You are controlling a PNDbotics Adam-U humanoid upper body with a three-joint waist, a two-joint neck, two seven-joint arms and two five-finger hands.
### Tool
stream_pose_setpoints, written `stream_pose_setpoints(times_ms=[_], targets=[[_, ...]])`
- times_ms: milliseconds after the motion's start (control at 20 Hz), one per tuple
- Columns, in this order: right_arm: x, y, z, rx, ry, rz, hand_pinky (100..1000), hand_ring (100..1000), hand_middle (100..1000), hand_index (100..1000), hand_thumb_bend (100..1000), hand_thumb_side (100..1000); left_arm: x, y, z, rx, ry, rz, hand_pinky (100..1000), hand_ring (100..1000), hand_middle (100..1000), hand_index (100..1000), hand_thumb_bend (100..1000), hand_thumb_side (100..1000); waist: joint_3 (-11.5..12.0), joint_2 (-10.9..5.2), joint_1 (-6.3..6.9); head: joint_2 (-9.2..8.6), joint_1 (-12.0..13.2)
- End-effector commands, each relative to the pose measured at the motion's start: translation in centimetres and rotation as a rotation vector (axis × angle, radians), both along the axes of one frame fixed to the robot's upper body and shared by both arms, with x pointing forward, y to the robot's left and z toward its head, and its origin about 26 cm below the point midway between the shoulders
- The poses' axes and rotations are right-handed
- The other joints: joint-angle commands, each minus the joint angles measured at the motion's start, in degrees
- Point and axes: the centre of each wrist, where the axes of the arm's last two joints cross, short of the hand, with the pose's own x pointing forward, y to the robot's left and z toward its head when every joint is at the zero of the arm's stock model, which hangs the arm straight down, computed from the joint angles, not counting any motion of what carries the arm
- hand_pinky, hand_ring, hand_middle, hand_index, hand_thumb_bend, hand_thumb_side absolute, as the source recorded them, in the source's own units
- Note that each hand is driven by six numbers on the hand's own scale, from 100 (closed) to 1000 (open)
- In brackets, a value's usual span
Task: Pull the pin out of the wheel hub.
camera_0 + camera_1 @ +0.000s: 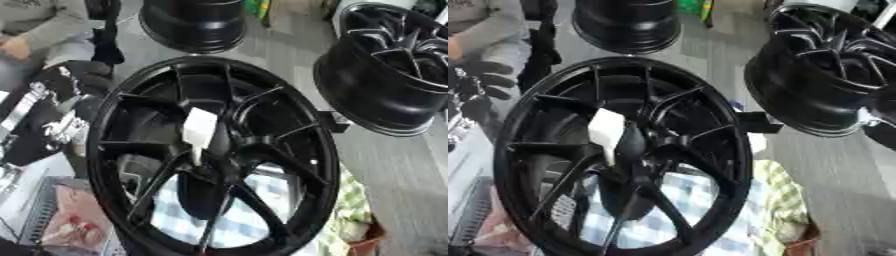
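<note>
Black spoked wheel hub [219, 155], white pin [199, 131] at centre, left hand [481, 82] open, empty.

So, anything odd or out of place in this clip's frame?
One thing: a white tag-like piece sticks out at the centre of the near wheel hub, tilted, against the all-black spokes. Two more wheels stand behind. The left hand shows at the left edge.
</note>
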Motion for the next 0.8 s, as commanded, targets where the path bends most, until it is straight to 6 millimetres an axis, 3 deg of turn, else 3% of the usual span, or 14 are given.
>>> stream_pose_setpoints(times_ms=[50,500,800], targets=[[0.1,-1.0,0.6,-0.002,-0.021,-0.027,607,697,478,558,100,100,-0.1,0.2,0.6,0.009,-0.025,0.009,720,780,789,863,297,691,0.0,-0.53,0.39,-0.42,-0.2],[-0.2,-0.3,0.7,-0.002,-0.046,0.005,608,699,486,580,100,100,-0.1,0.2,0.6,0.004,-0.025,0.015,721,780,789,863,294,691,0.1,-0.57,0.36,-0.61,-0.3],[-1.1,1.8,1.8,-0.012,-0.123,0.089,613,706,506,633,100,100,-0.1,0.2,0.7,0.001,-0.03,0.018,721,780,790,863,293,690,0.3,-0.44,0.3,-0.76,-0.3]])
